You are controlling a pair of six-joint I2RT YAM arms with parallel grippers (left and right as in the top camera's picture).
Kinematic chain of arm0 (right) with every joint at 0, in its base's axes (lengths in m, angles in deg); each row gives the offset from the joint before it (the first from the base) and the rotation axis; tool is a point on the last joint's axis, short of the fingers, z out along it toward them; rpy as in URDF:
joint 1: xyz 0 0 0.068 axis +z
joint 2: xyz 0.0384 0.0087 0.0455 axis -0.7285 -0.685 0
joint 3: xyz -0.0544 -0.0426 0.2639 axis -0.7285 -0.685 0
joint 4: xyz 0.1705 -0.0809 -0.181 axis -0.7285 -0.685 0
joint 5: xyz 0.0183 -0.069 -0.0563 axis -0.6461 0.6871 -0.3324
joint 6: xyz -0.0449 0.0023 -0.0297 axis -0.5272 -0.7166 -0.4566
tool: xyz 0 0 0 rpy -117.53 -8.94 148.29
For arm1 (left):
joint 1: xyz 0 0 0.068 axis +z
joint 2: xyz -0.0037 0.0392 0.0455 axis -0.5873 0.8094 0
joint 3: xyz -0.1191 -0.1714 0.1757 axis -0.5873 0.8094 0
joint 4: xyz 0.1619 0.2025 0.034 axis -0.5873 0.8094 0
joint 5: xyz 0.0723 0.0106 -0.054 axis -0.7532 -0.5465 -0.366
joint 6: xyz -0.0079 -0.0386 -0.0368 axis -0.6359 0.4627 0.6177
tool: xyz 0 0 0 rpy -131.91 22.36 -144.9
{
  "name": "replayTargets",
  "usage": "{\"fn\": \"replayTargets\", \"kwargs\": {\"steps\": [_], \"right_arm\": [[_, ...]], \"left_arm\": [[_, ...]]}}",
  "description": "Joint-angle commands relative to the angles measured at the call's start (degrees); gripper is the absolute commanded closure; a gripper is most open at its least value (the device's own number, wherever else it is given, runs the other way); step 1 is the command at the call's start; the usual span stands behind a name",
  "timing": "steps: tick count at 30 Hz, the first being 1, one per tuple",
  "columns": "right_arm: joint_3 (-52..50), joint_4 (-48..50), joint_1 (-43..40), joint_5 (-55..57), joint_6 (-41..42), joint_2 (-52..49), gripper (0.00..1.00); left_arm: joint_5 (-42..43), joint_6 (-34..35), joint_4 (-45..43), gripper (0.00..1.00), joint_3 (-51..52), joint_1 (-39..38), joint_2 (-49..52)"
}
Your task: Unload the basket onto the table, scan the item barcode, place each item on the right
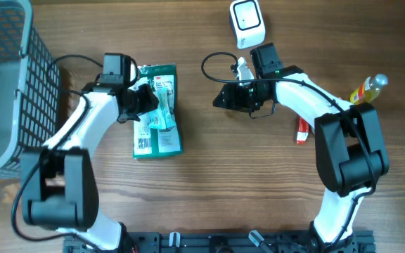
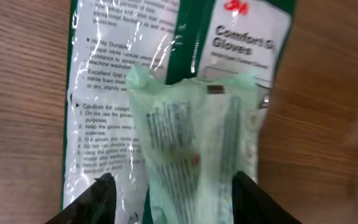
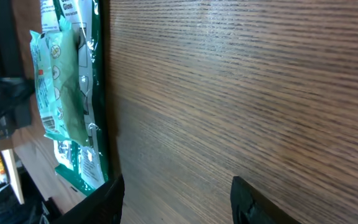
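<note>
On the left of the table [image 1: 223, 183], the left gripper [image 2: 173, 186] stands spread astride a pale green packet [image 2: 191, 137] lying on a green gloves pack [image 1: 159, 137], its white arm arching in from the near edge. The right gripper [image 1: 220, 98], also spread and empty, points leftward.

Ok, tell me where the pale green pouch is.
Overhead, left of centre: the pale green pouch lies on the green gloves pack, between the open fingers of the left gripper.

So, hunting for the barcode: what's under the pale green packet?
The 3M gloves pack, lying on the table. Its middle is covered, so any print there is hidden.
</note>
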Motion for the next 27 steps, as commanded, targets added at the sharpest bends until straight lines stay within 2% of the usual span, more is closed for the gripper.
{"fn": "replayTargets", "kwargs": {"steps": [1, 4, 8, 10, 14, 17, 19, 21, 24, 27], "right_arm": [[0.57, 0.07, 0.35, 0.76, -1.16, 1.46, 0.44], [0.57, 0.04, 0.35, 0.74, -1.14, 1.46, 0.45], [0.57, 0.02, 0.35, 0.74, -1.14, 1.46, 0.44], [0.57, 0.04, 0.35, 0.74, -1.16, 1.46, 0.44], [0.57, -0.02, 0.35, 0.7, -1.11, 1.46, 0.48], [0.57, 0.2, -0.11, -1.86, -1.14, 1.51, 0.52], [0.57, 0.13, -0.74, -7.21, -1.42, 1.79, 0.52], [0.57, 0.13, -1.49, -17.75, -5.44, 1.92, 0.52], [0.57, 0.94, -1.79, -31.95, -8.7, 1.92, 0.5], [0.57, 3.39, -1.25, -36.0, -8.7, 1.92, 0.47]], "left_arm": [[1.09, 0.35, -1.53, 0.59, -0.33, -0.02, 4.07], [1.27, 0.35, -2.58, 0.6, -0.33, -0.11, 6.51], [1.29, 0.35, -2.93, 0.76, -0.33, -0.11, 7.02], [1.27, 0.07, -3.15, 0.96, -0.37, -0.11, 6.97], [2.23, -0.11, -3.54, 0.96, -1.42, 0.44, 2.71], [10.62, -0.09, -3.54, 0.96, -1.42, 0.44, -2.47], [19.1, -0.07, -3.58, 0.96, -1.42, 0.44, -4.7], [25.46, -0.09, -2.6, 0.96, -1.42, 0.15, -4.87], [26.43, -0.11, 0.09, 0.96, -1.42, -1.51, -4.87], [26.38, -0.09, 0.13, 0.96, -1.42, -4.46, -4.87]]}}
